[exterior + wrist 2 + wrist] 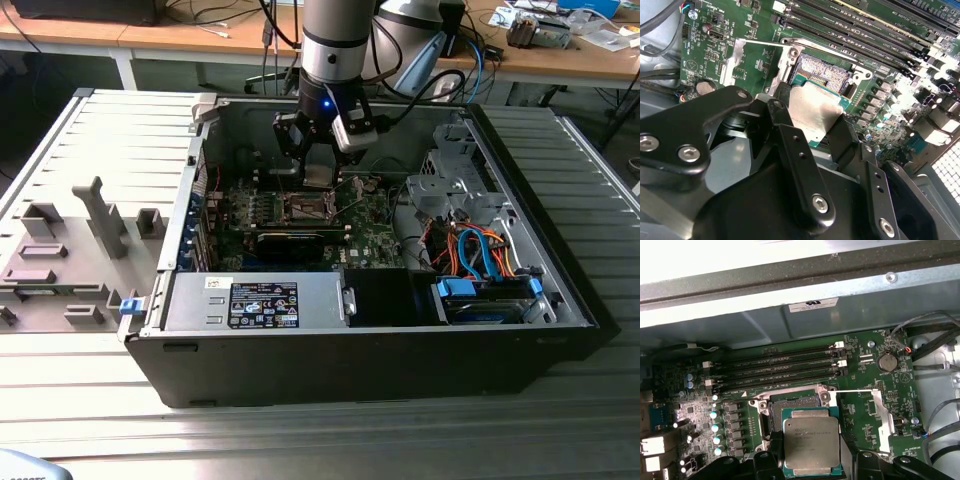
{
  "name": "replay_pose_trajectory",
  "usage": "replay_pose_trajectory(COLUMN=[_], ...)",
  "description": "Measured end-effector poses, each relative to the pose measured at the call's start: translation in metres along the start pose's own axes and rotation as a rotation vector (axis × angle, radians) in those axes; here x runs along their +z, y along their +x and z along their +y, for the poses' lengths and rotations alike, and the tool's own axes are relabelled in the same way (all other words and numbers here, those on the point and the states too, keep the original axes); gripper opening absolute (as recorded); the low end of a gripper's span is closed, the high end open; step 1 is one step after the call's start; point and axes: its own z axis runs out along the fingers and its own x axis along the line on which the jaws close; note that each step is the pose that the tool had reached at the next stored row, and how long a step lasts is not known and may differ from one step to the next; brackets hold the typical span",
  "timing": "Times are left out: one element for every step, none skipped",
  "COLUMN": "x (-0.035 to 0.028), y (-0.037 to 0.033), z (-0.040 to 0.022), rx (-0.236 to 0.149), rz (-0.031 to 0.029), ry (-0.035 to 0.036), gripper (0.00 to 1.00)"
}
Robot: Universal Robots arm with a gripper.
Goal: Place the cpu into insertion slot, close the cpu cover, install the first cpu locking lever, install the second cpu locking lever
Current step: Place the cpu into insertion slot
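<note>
My gripper (318,162) hangs inside the open computer case, shut on the cpu (318,177). The cpu (811,442) is a flat square chip with a dull silver top, held by its edges between two black fingers (765,460). It hovers just above and slightly off the insertion slot (792,407), whose dark pin field (822,70) lies uncovered. The cpu cover (884,412) is a thin silver frame, swung open and lying flat on the green board beside the slot. In the second wrist view the cpu (812,112) tilts over the slot's near edge, with the cpu cover (729,65) to the left of it.
Black memory slots (785,365) run along one side of the slot. A long black card (292,240) lies in front of it, and a labelled power supply (262,303) in front of that. Drive bays with blue and orange cables (480,262) fill the exterior view's right. A grey fixture tray (70,250) lies outside the case.
</note>
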Motion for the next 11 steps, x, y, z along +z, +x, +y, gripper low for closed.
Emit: replay_pose_trajectory(x=[0.0,0.0,0.0,0.0,0.0,0.0,0.0,0.0001,0.0001,0.0001,0.0001], y=[0.0,0.0,0.0,0.0,0.0,0.0,0.0,0.0,0.0,0.0,0.0], z=[0.0,0.0,0.0,0.0,0.0,0.0,0.0,0.0,0.0,0.0,0.0], rx=[0.001,0.001,0.002,0.003,0.003,0.003,0.004,0.004,0.005,0.005,0.006], rz=[-0.0001,-0.0001,-0.0001,-0.0001,-0.0001,-0.0002,-0.0002,-0.0002,-0.0003,-0.0002,-0.0003], ry=[0.0,0.0,-0.0001,0.0,0.0,0.0,-0.0001,-0.0001,-0.0001,-0.0001,-0.0001], gripper=[0.55,0.55,0.55,0.55,0.55,0.55,0.55,0.55,0.55,0.55,0.55])
